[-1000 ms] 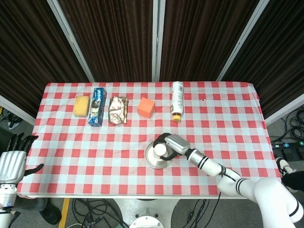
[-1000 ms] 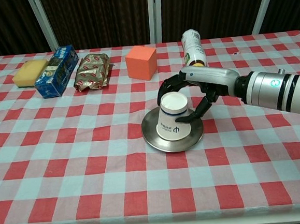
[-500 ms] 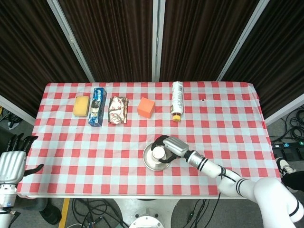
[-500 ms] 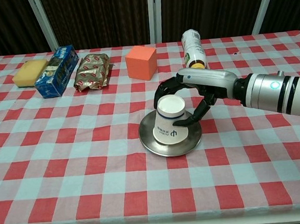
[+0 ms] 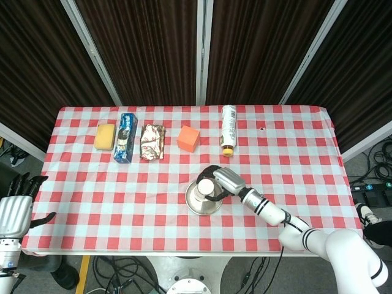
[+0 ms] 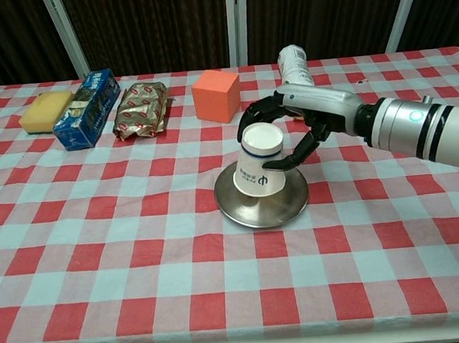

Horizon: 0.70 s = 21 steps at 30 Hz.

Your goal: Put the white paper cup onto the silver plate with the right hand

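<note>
The white paper cup (image 6: 259, 171) (image 5: 206, 186) is upside down and tilted, its wide rim just above the silver plate (image 6: 263, 210) (image 5: 202, 206) near the table's middle. My right hand (image 6: 291, 124) (image 5: 223, 181) reaches in from the right and grips the cup's upper part, fingers curled behind it and the thumb pressing its front side. My left hand (image 5: 16, 207) hangs off the table at the lower left of the head view, fingers spread and holding nothing; the chest view does not show it.
Along the back of the checked table lie a yellow sponge (image 6: 45, 110), a blue box (image 6: 88, 107), a foil packet (image 6: 139, 108), an orange cube (image 6: 215, 95) and a white bottle (image 6: 293, 64) on its side, just behind my right hand.
My right hand has drawn slightly back and up with the cup, which is still tilted over the plate. The left hand has not moved.
</note>
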{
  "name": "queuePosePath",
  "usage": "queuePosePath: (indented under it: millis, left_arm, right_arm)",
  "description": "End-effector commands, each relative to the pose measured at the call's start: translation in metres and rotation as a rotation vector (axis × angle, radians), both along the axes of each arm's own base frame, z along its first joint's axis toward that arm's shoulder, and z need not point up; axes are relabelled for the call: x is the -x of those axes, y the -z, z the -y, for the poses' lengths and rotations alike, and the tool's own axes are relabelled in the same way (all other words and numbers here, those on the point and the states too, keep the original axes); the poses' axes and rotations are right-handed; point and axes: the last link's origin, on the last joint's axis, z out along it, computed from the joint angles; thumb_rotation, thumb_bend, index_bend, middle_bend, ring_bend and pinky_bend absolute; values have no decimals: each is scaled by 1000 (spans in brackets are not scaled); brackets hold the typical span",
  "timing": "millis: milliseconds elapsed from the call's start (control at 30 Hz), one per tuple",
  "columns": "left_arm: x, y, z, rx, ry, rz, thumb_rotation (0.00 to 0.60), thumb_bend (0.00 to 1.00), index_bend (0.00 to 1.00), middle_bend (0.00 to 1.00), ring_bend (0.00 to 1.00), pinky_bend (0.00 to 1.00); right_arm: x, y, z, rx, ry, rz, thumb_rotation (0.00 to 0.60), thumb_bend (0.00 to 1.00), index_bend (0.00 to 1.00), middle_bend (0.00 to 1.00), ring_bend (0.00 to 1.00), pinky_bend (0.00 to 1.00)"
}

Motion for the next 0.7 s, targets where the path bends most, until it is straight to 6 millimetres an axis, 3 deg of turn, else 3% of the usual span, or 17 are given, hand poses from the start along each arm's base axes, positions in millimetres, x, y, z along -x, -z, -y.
queuePosePath:
  millis: [33, 167, 333, 567, 700]
  left_arm:
    - [0, 0, 0, -1, 5, 2, 600, 18, 175, 177, 70, 67]
    - [0, 1, -1, 1, 14, 9, 600, 18, 175, 177, 70, 67]
    - [-1, 3, -2, 3, 19, 13, 600, 18, 175, 177, 70, 67]
    - [-4, 4, -2, 7, 32, 10, 600, 18, 175, 177, 70, 67]
    - [-5, 3, -3, 7, 36, 11, 600, 17, 175, 177, 70, 66]
  right_arm:
    - [11, -22, 0, 55, 22, 35, 600, 288, 577, 438, 214, 152]
    - [39, -43, 12, 129, 123, -18, 600, 288, 569, 436, 213, 152]
    - [68, -48, 19, 152, 213, -135, 600, 287, 501, 399, 182, 148]
    - [79, -50, 15, 154, 222, -228, 600, 223, 77, 221, 37, 79]
    - [84, -76, 9, 222, 211, -228, 600, 211, 0, 154, 0, 57]
